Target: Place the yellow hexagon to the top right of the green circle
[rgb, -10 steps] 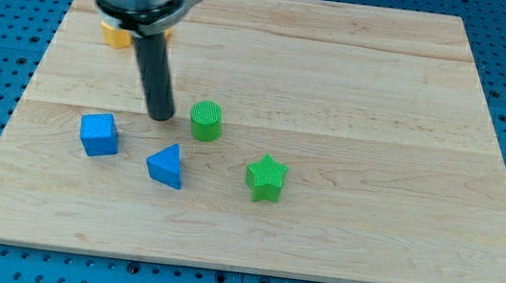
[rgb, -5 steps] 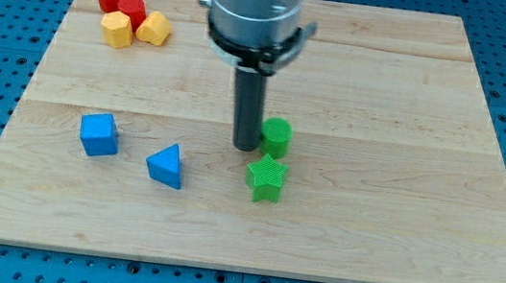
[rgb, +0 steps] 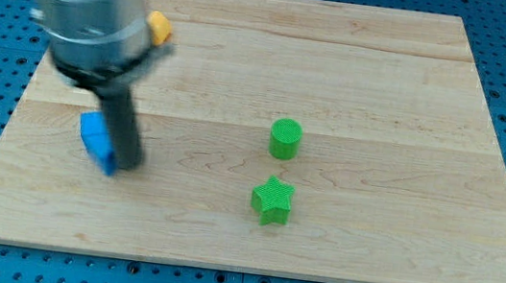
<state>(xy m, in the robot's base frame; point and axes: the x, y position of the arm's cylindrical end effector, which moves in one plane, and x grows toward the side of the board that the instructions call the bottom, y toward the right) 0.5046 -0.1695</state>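
Note:
The green circle [rgb: 284, 138] stands right of the board's middle, with the green star [rgb: 272, 201] just below it. A yellow block [rgb: 159, 26] peeks out from behind the arm at the upper left; its shape is mostly hidden. The arm is blurred over the left part of the board. My tip [rgb: 127, 165] is moving at the lower left, touching the right side of a blue block [rgb: 95, 134] that looks like a cube. The tip is far left of the green circle.
The wooden board [rgb: 387, 71] lies on a blue pegboard. The arm's body covers the board's upper left corner, hiding whatever lies there. A blue edge below the cube [rgb: 107, 164] may be a second blue block.
The green circle was pushed right, above the green star. My tip then swung from beside the circle to the far left, by the blue cube. The blue triangle no longer shows clearly.

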